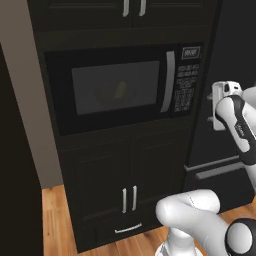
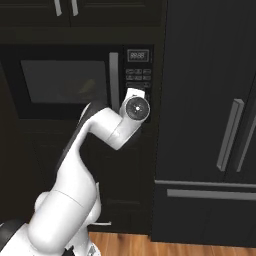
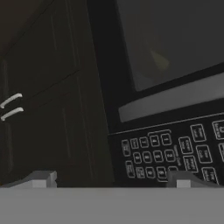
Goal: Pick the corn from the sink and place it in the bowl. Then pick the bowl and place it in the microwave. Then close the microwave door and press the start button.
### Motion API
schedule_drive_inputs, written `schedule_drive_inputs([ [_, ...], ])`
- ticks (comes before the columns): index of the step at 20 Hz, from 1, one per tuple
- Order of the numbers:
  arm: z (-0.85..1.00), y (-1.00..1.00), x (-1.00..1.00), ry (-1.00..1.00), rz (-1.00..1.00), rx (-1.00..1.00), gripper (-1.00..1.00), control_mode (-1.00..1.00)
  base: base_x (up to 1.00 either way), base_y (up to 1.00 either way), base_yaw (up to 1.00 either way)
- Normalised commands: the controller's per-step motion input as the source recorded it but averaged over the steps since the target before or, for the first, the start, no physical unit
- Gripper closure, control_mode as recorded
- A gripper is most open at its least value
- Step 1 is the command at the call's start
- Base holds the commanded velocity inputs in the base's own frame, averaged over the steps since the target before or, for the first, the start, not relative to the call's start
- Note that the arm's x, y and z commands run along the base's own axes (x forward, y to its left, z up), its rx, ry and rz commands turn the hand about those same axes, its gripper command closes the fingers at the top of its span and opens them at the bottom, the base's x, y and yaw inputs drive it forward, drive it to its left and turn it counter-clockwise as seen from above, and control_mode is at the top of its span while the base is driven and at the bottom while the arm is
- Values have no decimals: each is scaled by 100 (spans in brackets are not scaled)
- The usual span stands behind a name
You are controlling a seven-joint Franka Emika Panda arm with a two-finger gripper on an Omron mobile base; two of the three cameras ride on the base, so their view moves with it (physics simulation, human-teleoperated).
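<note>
Gripper [image 3: 111, 181]: hovering spread wide, empty, before keypad [image 3: 175, 153].
Microwave door [image 1: 112, 90]: sitting shut.
Risk: fingertips drifting toward 3 o'clock, hitting the wrong button.

dark cabinet doors with silver bar handles [image 1: 129, 199] | light wooden plank floor [image 1: 55, 220] | tall black fridge with grey handles [image 2: 210, 125] | beige wall [image 1: 30, 100]

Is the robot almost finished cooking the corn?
Nearly! The microwave door looks shut, and through its glass the yellow corn sits in the bowl inside. Now the gripper, fingers apart and holding nothing, points at the keypad, close to it. Left: pressing the start button. Whether that has happened cannot be told.
</note>
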Motion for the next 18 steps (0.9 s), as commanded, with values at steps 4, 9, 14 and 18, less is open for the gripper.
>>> schedule_drive_inputs([
  [4, -43, 26, -2, -14, 5, 1, -100, -100, 0, 0, 0],
  [9, -35, 9, 0, -16, 6, 5, -100, -100, 0, 0, 0],
  [14, -21, 0, 21, -11, 5, 9, -100, -100, 0, 0, 0],
  [18, -2, -15, 39, -6, 1, 12, -100, -100, 0, 0, 0],
])
